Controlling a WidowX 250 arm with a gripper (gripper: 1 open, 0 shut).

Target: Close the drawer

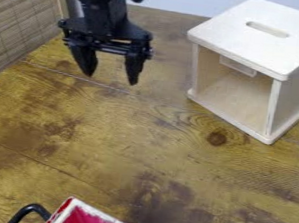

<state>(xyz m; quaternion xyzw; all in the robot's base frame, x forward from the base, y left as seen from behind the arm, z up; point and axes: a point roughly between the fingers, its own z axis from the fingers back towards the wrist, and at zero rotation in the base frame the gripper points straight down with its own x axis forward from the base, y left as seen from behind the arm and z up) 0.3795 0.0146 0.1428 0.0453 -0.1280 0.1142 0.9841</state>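
The drawer (94, 220) shows only as a corner at the bottom edge of the view: a glossy red inside, thin white rim and a black loop (27, 212) at its left corner, resting on the stained wooden tabletop (122, 141). The black gripper (105, 67) hangs near the top left, pointing steeply down, its fingers (133, 68) spread wide and holding nothing. A broad stretch of bare wood separates them, so the drawer lies well apart from the fingers, toward the camera and slightly to the right in the picture. The pale wooden box (258, 65) with a slot in its top and an open front cavity sits at the upper right, beside the gripper but not touching it. The step in hand looks like the approach. To do it well, the arm probably has to travel toward the near edge and descend low behind the drawer's outer face, then push squarely along its sliding direction. Which way it slides cannot be told, since most of it is out of view. An off-centre push could skew the tray.
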